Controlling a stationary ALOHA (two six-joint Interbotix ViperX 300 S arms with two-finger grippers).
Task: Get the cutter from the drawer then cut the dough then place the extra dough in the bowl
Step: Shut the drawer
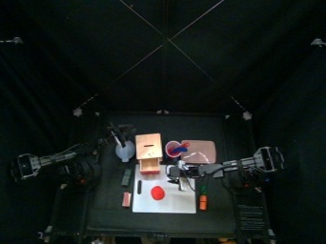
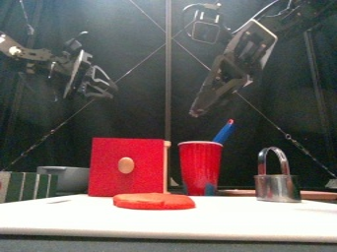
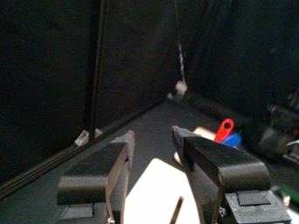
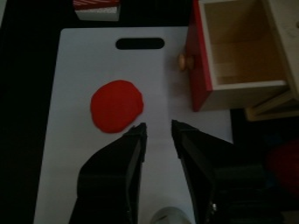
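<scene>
The red dough (image 2: 153,201) lies flat on the white cutting board (image 2: 184,221). The metal cutter (image 2: 274,178) stands upright on the board to the dough's right. My right gripper (image 2: 200,110) hangs open and empty above the board between the two. In the right wrist view it (image 4: 159,131) sits just short of the dough (image 4: 117,105). The wooden box (image 4: 239,52) has its red drawer pulled out and empty. My left gripper (image 3: 155,138) is open and empty, held high at the left. The blue-grey bowl (image 2: 63,178) sits at the left.
A red cup (image 2: 200,165) holding a blue knife stands right of the box, behind the board. The pink tray (image 1: 204,151) lies at the back right. A small red thing (image 1: 128,198) lies off the board's left edge.
</scene>
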